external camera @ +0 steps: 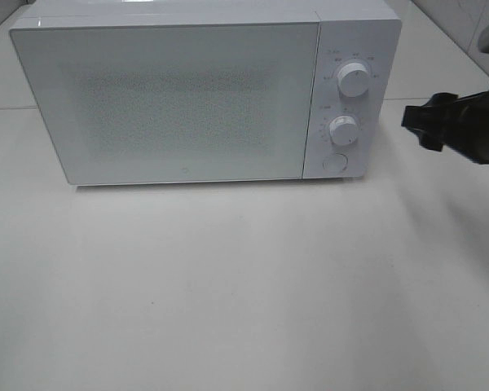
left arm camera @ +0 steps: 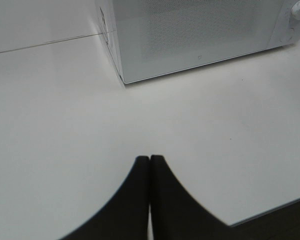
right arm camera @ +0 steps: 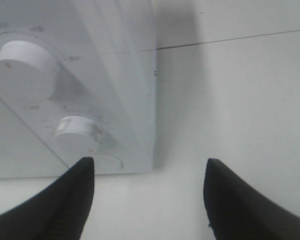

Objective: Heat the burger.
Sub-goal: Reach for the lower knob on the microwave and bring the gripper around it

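Observation:
The burger does not show in any view. A white microwave [external camera: 187, 90] stands at the back of the table with its door closed. My right gripper [external camera: 420, 126] hovers open just right of the microwave's control panel, level with the lower knob [external camera: 343, 129]. In the right wrist view its two dark fingers [right arm camera: 70, 200] stand wide apart with nothing between them, facing the panel's upper knob [right arm camera: 22, 65] and lower knob [right arm camera: 75, 131]. My left gripper [left arm camera: 150, 159] is shut and empty over the bare table, in front of the microwave's left corner [left arm camera: 121, 75].
The panel also carries an upper knob [external camera: 353, 79] and a round button [external camera: 335, 162]. The white tabletop [external camera: 244, 285] spreads in front of the microwave. A tiled wall [external camera: 464, 24] rises at the back right. The table's near edge [left arm camera: 270, 210] shows beside the left gripper.

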Robot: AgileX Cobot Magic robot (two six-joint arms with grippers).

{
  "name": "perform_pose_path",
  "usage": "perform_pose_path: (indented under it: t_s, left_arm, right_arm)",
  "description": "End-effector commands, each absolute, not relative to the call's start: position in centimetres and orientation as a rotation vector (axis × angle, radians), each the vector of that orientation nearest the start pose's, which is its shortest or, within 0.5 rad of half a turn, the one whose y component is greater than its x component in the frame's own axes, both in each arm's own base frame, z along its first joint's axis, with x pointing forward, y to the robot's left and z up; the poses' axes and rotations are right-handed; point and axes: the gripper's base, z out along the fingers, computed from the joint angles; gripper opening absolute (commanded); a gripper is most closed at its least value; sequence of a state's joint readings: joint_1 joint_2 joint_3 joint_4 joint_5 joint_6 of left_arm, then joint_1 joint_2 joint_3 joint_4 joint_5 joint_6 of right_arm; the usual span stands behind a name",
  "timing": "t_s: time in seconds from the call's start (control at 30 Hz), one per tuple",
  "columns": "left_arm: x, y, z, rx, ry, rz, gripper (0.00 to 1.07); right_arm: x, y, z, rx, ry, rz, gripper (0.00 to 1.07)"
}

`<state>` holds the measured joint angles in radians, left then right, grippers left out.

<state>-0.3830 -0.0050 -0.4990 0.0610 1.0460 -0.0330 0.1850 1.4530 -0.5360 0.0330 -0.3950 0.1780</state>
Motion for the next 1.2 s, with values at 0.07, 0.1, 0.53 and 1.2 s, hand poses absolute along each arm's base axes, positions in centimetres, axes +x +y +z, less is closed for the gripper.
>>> perform_pose_path:
  t_s: [0.07, 0.1, 0.53, 1.2]
  left_arm:
    - [-0.5, 0.6, 27.8, 0.346, 1.975, -0.202, 0.00]
    - [-0.5, 0.6, 27.8, 0.346, 1.975, -0.202, 0.00]
    - [-0.5, 0.6, 27.8, 0.346, 1.975, -0.202, 0.00]
    - [-0.5, 0.6, 27.8, 0.346, 1.975, -0.202, 0.00]
  right_arm:
    - [27.3, 7.8, 19.0, -0.076, 1.966, 0.305, 0.64]
    - [27.3, 7.8, 19.0, -0.076, 1.966, 0.305, 0.64]
    - [28.2, 11.6, 15.1, -0.267, 1.802, 0.164, 0.64]
    - [29.7, 12.0, 11.7, -0.210, 1.629, 0.118, 0.69]
